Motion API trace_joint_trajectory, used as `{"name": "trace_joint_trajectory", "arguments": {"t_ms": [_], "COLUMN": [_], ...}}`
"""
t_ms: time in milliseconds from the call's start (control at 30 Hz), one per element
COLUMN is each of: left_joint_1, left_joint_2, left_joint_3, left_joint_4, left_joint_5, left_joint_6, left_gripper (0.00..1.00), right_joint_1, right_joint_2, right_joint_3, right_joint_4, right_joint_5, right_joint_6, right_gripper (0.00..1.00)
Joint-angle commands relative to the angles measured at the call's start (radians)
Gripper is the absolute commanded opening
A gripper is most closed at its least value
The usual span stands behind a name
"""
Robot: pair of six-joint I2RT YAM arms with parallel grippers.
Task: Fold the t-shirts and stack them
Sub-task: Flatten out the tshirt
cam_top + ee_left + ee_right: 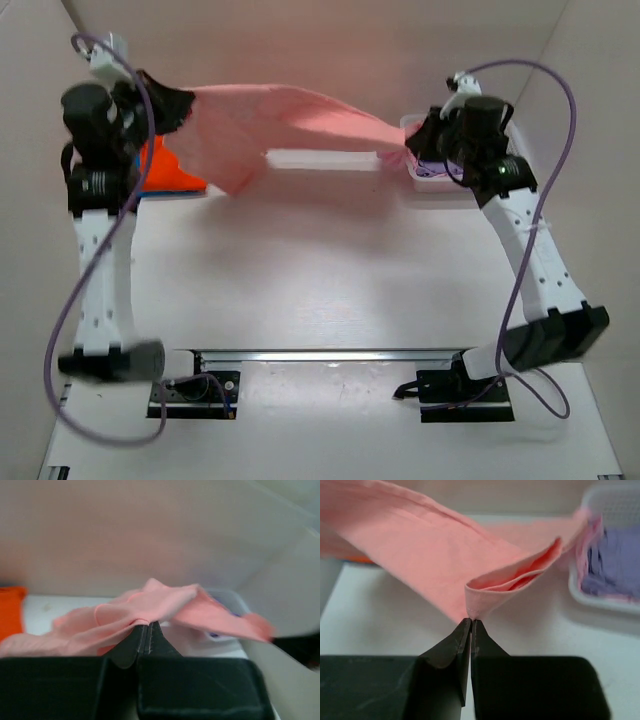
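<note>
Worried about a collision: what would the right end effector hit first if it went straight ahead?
The pink shirt it pinches, folded directly ahead of the right end effector. Beyond it, probably table; the basket sits off right.

Two grippers are counted, the left gripper (147,625) and the right gripper (471,621), and two black fingers (447,652) are seen on each. Five t-shirts can be told apart. One salmon-pink t-shirt (290,115) is stretched along the far edge of the one desk (330,270). One orange t-shirt (165,172) is seen on a blue one at the far left corner. One lavender t-shirt (612,562) and one pink t-shirt are seen in the single white basket (597,602) at the far right corner. Whether more cloth is hidden beneath cannot be told. Two purple cables are counted: a left cable (48,365) and a right cable (574,108).
</note>
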Motion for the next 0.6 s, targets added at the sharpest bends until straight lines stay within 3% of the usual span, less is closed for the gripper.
{"name": "trace_joint_trajectory", "arguments": {"t_ms": [0, 133, 200, 267, 333, 367, 400, 567], "left_joint_1": [-0.062, -0.131, -0.146, -0.172, -0.174, -0.192, -0.191, -0.197], "left_joint_2": [-0.285, -0.506, -0.588, -0.632, -0.663, -0.671, -0.669, -0.683], "left_joint_3": [-0.419, -0.938, -1.106, -1.197, -1.275, -1.294, -1.323, -1.435], "left_joint_4": [0.121, 0.152, 0.158, 0.120, 0.096, 0.092, 0.086, 0.125], "left_joint_5": [0.073, 0.003, -0.030, -0.117, -0.133, -0.139, -0.143, -0.108], "left_joint_6": [-0.055, -0.058, -0.063, -0.040, -0.020, -0.020, -0.016, -0.045], "left_gripper": [0.00, 0.00, 0.00, 0.00, 0.00, 0.00, 0.00, 0.00], "right_joint_1": [0.007, 0.066, 0.092, 0.126, 0.129, 0.110, 0.083, 0.009], "right_joint_2": [-0.093, -0.165, -0.184, -0.216, -0.240, -0.251, -0.248, -0.173], "right_joint_3": [-0.312, -0.616, -0.711, -0.797, -0.834, -0.849, -0.854, -0.801], "right_joint_4": [0.065, 0.052, 0.035, 0.026, 0.006, 0.009, 0.009, 0.042], "right_joint_5": [0.032, 0.162, 0.204, 0.270, 0.291, 0.276, 0.265, 0.189], "right_joint_6": [0.011, 0.029, 0.048, 0.061, 0.063, 0.064, 0.066, 0.048], "right_gripper": [0.00, 0.00, 0.02, 0.10, 0.29, 0.43, 0.49, 0.45]}}
